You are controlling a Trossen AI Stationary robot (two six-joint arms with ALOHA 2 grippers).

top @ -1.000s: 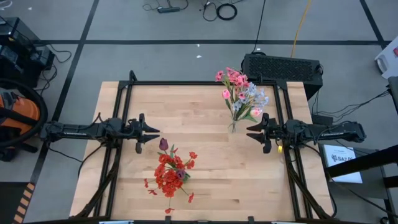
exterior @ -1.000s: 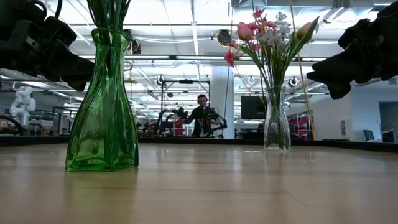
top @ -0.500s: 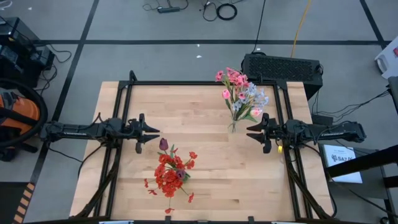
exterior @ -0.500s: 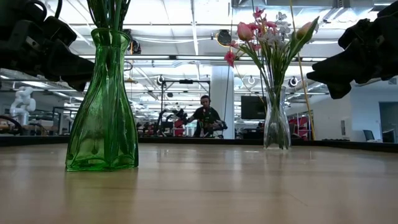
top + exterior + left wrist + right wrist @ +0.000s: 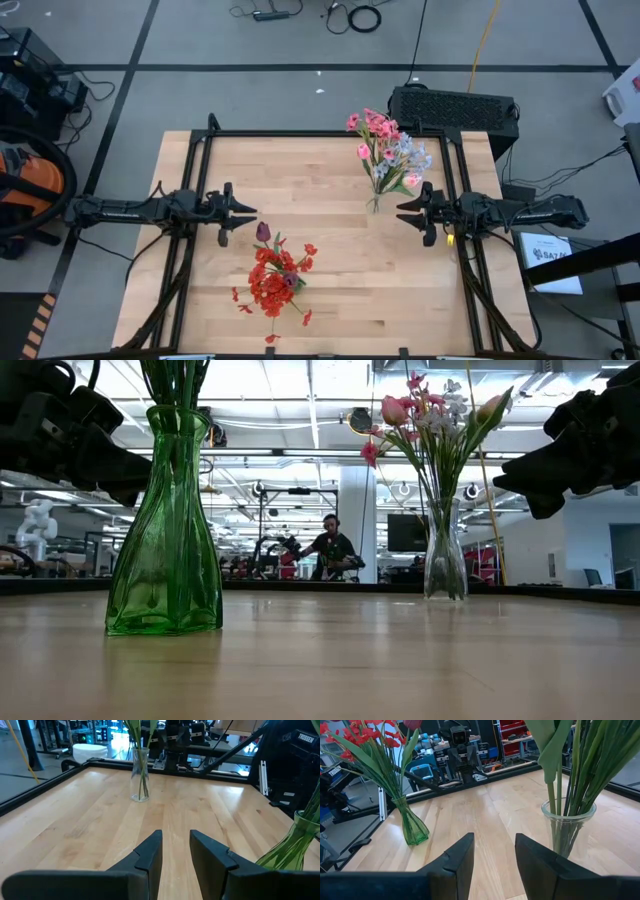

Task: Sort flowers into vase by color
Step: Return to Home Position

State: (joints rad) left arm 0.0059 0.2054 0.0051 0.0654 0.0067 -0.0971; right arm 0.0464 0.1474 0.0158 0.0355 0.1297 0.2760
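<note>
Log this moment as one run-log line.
left gripper open, empty | right gripper open, empty | red flowers in green vase | pink and pale flowers in clear vase

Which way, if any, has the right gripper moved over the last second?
No. The right gripper stays beside the transparent vase, with the same gap in the high view.
</note>
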